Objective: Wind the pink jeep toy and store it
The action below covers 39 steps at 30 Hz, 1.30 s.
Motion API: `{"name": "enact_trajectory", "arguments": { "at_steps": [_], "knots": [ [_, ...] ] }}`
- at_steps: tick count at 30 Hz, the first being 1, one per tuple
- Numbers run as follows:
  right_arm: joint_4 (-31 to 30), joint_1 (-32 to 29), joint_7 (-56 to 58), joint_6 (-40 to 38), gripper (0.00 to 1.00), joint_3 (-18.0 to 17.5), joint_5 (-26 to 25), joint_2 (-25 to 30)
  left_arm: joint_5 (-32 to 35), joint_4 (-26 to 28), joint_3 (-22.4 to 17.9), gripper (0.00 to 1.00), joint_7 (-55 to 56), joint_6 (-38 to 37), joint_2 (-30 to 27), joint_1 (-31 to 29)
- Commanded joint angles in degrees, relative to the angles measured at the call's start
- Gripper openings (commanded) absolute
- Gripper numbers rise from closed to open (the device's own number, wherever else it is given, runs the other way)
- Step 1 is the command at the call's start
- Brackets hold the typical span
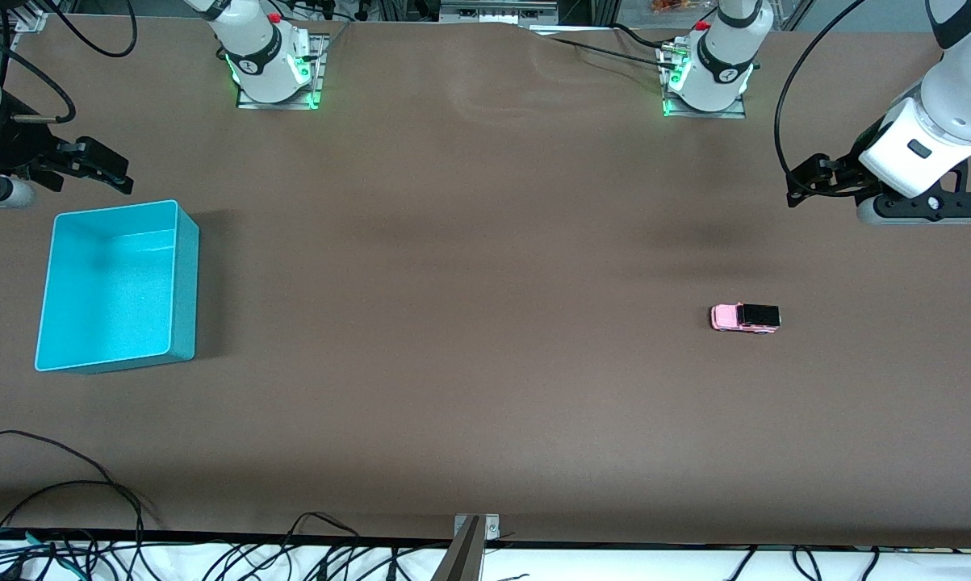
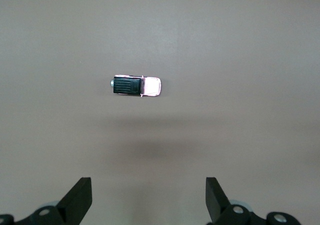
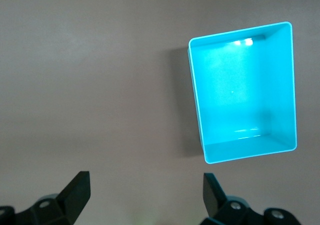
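The pink jeep toy [image 1: 745, 317] stands on its wheels on the brown table toward the left arm's end. It has a light pink body and a black rear roof, and it also shows in the left wrist view [image 2: 136, 86]. My left gripper [image 1: 801, 182] hangs open and empty over bare table, apart from the jeep; its fingers [image 2: 80, 197] stand wide apart. My right gripper [image 1: 114, 171] hangs open and empty over the table beside the teal bin [image 1: 106, 290]. The bin is empty and also shows in the right wrist view [image 3: 242, 95].
Black cables [image 1: 65, 516] lie along the table's front edge, with a metal bracket [image 1: 475, 528] at its middle. The two arm bases [image 1: 271, 64] are bolted at the table's back edge.
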State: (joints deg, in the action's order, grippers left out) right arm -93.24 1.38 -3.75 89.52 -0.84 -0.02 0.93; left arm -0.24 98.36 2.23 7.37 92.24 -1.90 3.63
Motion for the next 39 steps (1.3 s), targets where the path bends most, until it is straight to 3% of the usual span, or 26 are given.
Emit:
{"name": "enact_trajectory", "arguments": {
  "at_steps": [1,39],
  "knots": [
    [1.31,0.29,-0.55,-0.14,1.00,-0.22,-0.33,-0.31,-1.43,-1.60,-0.21,1.00,-0.07,-1.45,0.32,-0.20],
    [2.01,0.38,-0.29,-0.13,1.00,-0.92,-0.42,-0.49,-1.34,-1.60,-0.03,1.00,-0.78,-2.42,0.23,0.06]
  ]
}}
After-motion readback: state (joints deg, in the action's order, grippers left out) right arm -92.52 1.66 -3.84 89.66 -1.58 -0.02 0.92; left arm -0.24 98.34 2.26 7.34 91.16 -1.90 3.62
